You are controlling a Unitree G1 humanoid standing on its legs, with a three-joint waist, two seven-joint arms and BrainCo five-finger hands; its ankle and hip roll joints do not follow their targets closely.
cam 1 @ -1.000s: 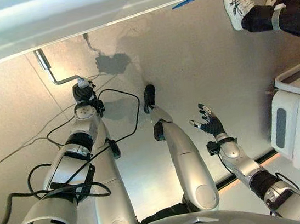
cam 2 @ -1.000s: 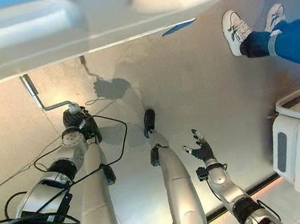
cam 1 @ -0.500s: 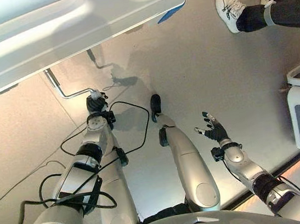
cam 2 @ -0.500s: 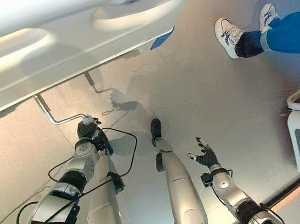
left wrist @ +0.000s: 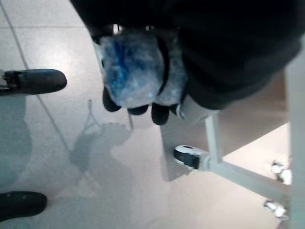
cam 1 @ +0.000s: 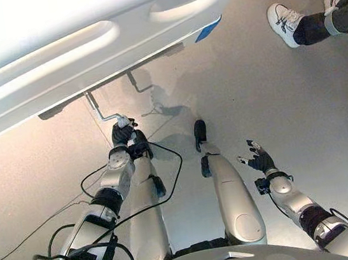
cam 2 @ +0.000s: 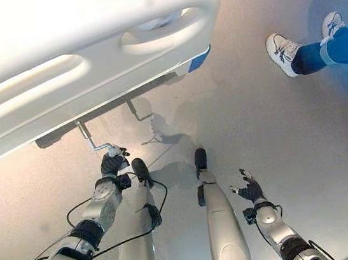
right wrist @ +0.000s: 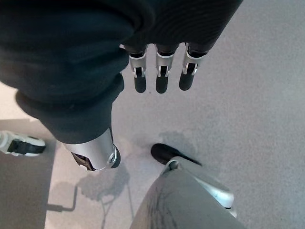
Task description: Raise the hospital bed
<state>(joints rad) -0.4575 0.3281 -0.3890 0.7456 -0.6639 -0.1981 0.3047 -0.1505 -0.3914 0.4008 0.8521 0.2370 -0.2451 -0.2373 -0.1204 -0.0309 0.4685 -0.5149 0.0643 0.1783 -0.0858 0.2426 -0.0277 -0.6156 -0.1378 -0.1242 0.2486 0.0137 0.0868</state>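
No readable print; only a blue label patch (cam 2: 198,59) on the hospital bed (cam 2: 87,58) footboard, upper centre of frame. Left robot hand (cam 1: 123,133) is clamped on the crank handle (cam 1: 103,113) under the bed, centre-left. Right robot hand (cam 1: 258,158) hangs lower right, fingers spread, holding nothing. The crank's shadow falls just beside. Person's shoes (cam 1: 288,22) upper right, well apart.

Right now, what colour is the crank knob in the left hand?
Pale whitish-blue crank knob, clearest in the left wrist view.
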